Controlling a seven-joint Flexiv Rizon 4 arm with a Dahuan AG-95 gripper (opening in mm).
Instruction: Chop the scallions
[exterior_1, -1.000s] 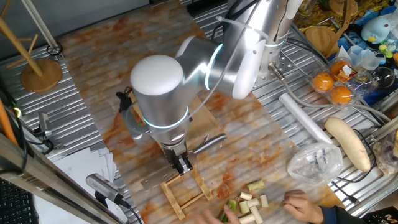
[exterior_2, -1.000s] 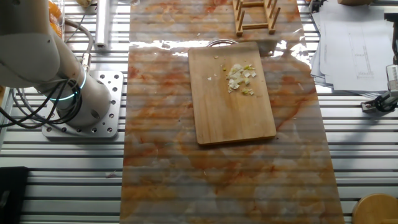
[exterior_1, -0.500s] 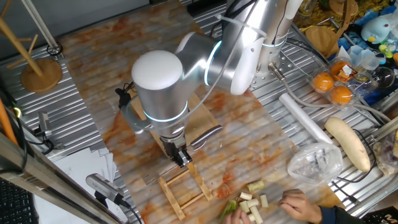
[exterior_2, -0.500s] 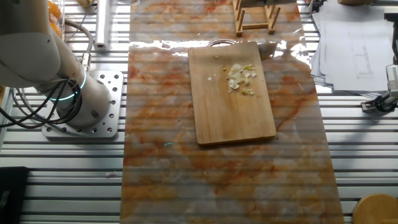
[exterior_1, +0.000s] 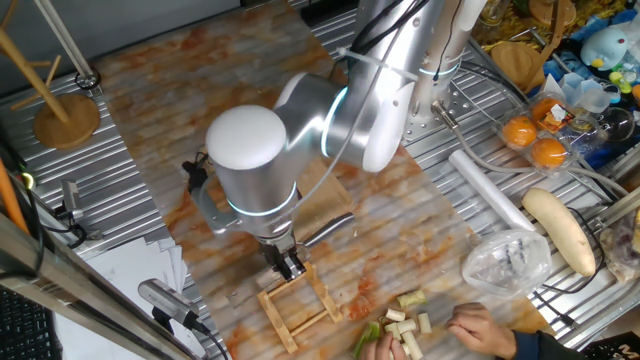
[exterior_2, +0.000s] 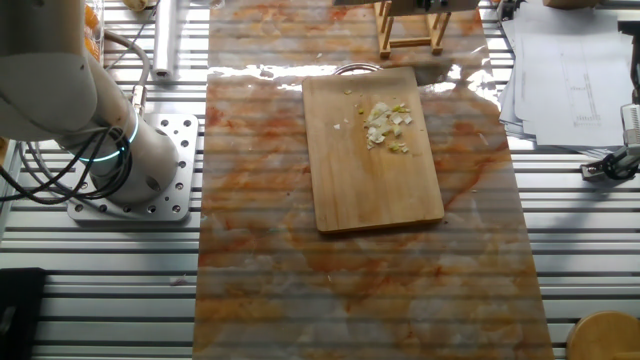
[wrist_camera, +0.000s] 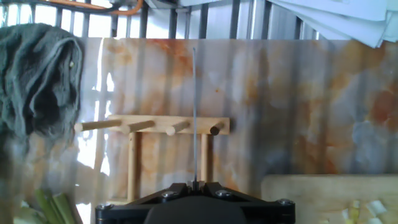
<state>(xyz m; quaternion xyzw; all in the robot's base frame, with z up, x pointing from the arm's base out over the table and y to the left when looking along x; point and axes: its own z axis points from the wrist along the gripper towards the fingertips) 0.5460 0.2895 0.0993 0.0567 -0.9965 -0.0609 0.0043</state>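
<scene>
Here the tool grips a knife edge-on above the wooden rack.

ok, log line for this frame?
hand: shut on knife | knife: over wooden rack | cutting board: chopped scallions | scallions in short lengths: beside person's hand

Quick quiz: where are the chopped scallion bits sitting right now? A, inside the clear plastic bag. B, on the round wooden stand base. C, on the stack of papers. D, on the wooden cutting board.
D: the other fixed view shows the small pale chopped bits lying on the wooden cutting board, toward its far end.
</scene>
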